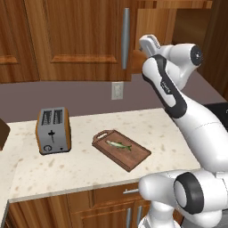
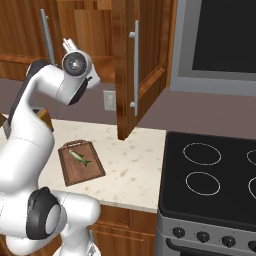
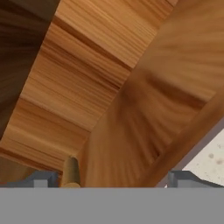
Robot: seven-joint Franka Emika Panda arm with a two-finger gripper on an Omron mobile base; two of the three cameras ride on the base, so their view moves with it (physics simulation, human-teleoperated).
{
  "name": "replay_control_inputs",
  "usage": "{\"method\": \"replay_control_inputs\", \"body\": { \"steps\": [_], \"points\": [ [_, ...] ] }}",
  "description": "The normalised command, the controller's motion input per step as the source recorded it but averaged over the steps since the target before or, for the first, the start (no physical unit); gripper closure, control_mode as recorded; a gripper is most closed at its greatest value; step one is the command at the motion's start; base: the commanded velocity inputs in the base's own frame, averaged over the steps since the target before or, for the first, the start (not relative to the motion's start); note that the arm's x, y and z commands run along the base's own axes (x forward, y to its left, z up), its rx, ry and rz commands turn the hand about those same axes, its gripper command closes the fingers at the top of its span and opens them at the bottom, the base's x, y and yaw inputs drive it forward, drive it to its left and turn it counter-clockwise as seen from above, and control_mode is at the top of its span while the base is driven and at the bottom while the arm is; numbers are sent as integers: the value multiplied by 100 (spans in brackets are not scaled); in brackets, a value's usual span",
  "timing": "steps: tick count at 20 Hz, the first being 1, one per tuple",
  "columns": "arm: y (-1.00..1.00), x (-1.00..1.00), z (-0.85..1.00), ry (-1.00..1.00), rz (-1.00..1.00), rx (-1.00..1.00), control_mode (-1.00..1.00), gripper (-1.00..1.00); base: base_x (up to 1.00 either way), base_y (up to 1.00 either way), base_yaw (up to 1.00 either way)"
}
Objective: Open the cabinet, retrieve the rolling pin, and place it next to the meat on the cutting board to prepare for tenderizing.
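Reaching into the open cabinet [image 2: 140,75] for the rolling pin [image 3: 70,171], jaws spread wide, nothing between them yet. Right door swung out toward the near side in the right base view, left door shut with its bar handle [image 1: 125,38] just left of the wrist. Gripper [image 3: 111,180] still in front of the opening, looking along the light-wood shelf [image 3: 144,118]. Pin visible in the hand view as a tan rounded end just beside one fingertip [image 3: 41,179], off to one side of centre, but between the tips. Rest of its length hidden, so lie on the shelf cannot be told.

To do well: shift sideways until the pin sits centred between the tips, then advance so the pads close on the thick barrel, not the narrow handle end. Rounded wood likely to roll or squirt out under an off-centre pinch. Keep clear of the shelf edge and the open door on the way out.

Target ready: cutting board [image 1: 122,150] on the counter [image 1: 89,169] right of the toaster [image 1: 53,130], meat [image 1: 119,145] lying near its middle, free board on both long sides.
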Motion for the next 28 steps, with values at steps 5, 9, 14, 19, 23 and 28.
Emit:
{"method": "replay_control_inputs", "body": {
  "steps": [5, 9, 14, 19, 23, 28],
  "points": [
    [3, 16, 0, 6, 2, 1, -100, -100, 0, 0, 0],
    [12, 13, 0, 6, 2, 0, -100, -100, 0, 0, 0],
    [16, 8, 0, 4, 3, 0, -100, -100, 0, 0, 0],
    [19, 7, 0, 4, 4, 0, -100, -100, 0, 0, 0],
    [13, 1, 0, 1, 5, 0, -100, -100, 0, 0, 0],
    [14, 0, 0, 0, 6, 0, -100, -100, 0, 0, 0]
  ]
}}
